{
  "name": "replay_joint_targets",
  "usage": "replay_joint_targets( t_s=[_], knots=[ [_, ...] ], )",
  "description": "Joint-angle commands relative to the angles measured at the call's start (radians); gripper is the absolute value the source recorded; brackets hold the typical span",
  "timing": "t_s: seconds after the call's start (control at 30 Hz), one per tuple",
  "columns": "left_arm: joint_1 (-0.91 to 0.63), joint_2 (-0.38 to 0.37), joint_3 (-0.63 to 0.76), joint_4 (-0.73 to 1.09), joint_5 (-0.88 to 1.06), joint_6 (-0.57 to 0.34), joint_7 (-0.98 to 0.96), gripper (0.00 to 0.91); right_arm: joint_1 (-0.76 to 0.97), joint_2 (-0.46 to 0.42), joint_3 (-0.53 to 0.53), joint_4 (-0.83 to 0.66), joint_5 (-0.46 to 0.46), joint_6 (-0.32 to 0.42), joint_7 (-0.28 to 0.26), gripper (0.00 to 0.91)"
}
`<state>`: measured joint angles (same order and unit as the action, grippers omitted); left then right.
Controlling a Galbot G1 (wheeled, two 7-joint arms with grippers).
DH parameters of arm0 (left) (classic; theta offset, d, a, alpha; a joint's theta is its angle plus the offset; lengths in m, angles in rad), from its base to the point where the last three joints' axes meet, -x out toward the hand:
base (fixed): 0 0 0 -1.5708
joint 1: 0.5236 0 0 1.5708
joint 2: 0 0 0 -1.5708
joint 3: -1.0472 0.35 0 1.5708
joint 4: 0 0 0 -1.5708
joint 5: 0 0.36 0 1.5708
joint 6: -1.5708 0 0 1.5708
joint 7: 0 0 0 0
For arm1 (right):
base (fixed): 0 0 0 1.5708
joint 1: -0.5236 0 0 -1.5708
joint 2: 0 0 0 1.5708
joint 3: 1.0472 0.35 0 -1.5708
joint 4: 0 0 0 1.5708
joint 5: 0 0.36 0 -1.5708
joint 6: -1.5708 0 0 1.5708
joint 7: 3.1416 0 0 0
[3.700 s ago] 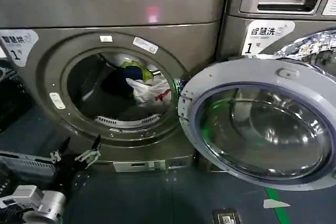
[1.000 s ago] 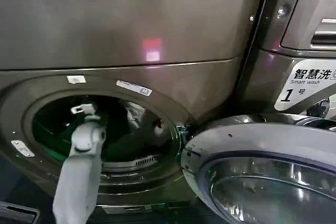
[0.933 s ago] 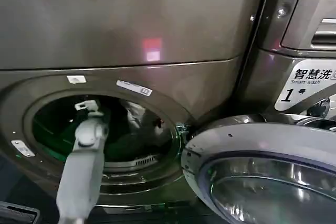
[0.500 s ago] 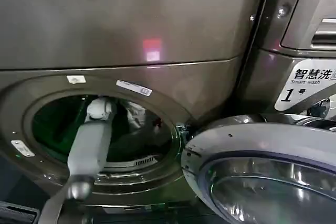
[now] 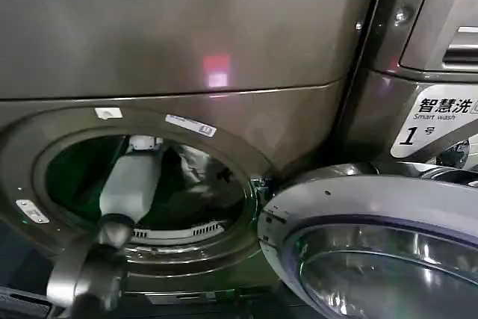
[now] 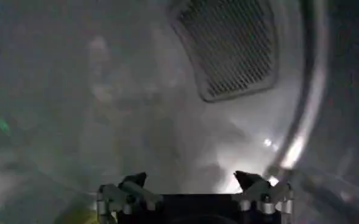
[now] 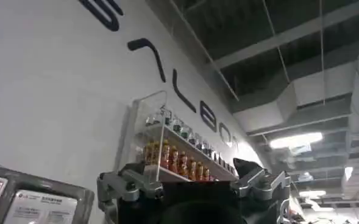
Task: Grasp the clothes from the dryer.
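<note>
Left gripper (image 6: pixel 191 182) deep inside dryer (image 5: pixel 224 57) drum, jaws spread, nothing held; clothes (image 5: pixel 196 173) dimly seen at drum's right rear, beside arm; right gripper (image 7: pixel 191 176) parked aloft, jaws apart, empty. Risk: closing short of fabric, or snagging perforated panel (image 6: pixel 228 49); dim interior, aim uncertain.
</note>
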<state>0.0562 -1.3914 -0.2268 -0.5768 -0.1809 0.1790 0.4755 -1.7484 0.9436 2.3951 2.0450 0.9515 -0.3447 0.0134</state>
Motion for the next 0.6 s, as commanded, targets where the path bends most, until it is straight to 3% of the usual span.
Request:
replay_joint_targets(
  t_s=[0.03,0.37,0.6],
  knots=[
    [-0.073,0.025,0.249,0.138,0.151,-0.053,0.346,0.907,0.0,0.001,-0.002,0.001,-0.001,0.001,-0.001,0.907],
    [-0.136,-0.024,0.438,0.189,0.513,-0.12,0.438,0.907,0.011,0.011,-0.009,0.0,-0.003,0.003,-0.005,0.907],
    [-0.153,-0.041,0.541,0.234,0.643,-0.13,0.459,0.907,0.015,0.019,-0.012,-0.007,-0.004,0.006,-0.01,0.907]
  ],
)
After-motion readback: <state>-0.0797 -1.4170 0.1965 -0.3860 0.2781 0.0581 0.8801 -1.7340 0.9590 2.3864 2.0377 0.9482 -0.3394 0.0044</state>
